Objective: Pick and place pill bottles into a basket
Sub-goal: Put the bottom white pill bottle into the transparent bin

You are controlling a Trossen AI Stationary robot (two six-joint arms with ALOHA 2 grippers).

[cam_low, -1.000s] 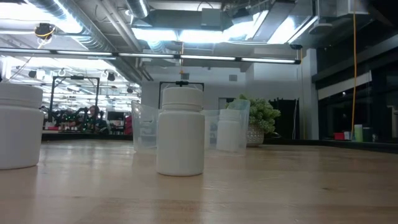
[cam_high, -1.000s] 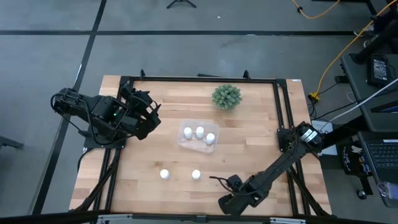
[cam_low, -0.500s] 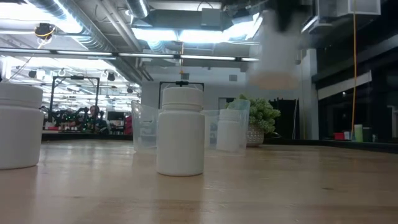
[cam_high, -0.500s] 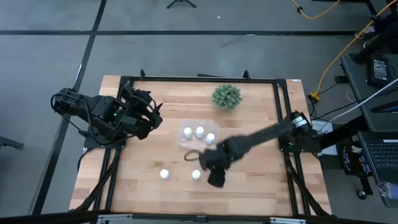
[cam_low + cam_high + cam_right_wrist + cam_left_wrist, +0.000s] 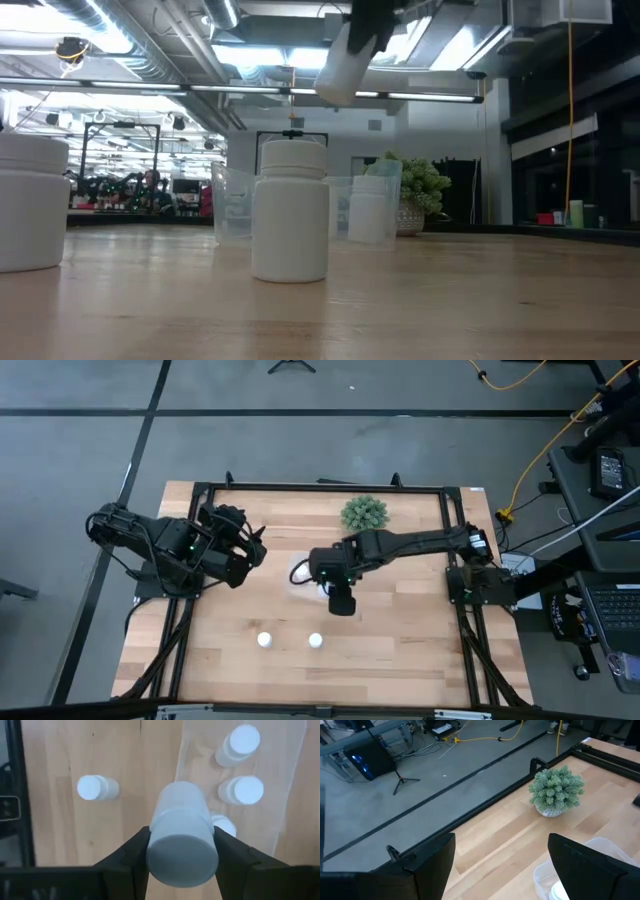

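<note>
**Right gripper holds a bottle above the basket**

The right gripper is clamped on a white pill bottle, its two fingers pressed against the bottle's sides. Seen from above, the right arm reaches from 3 o'clock to the table's centre, over the basket. In the low view the held bottle hangs tilted, high above the table.

Three bottles stand inside the basket. Two more stand on the table at about 6 o'clock of it, one beside the other, apart.

The left gripper waits at 9 o'clock, jaws spread and empty. A green plant sits at 12 o'clock.
</note>
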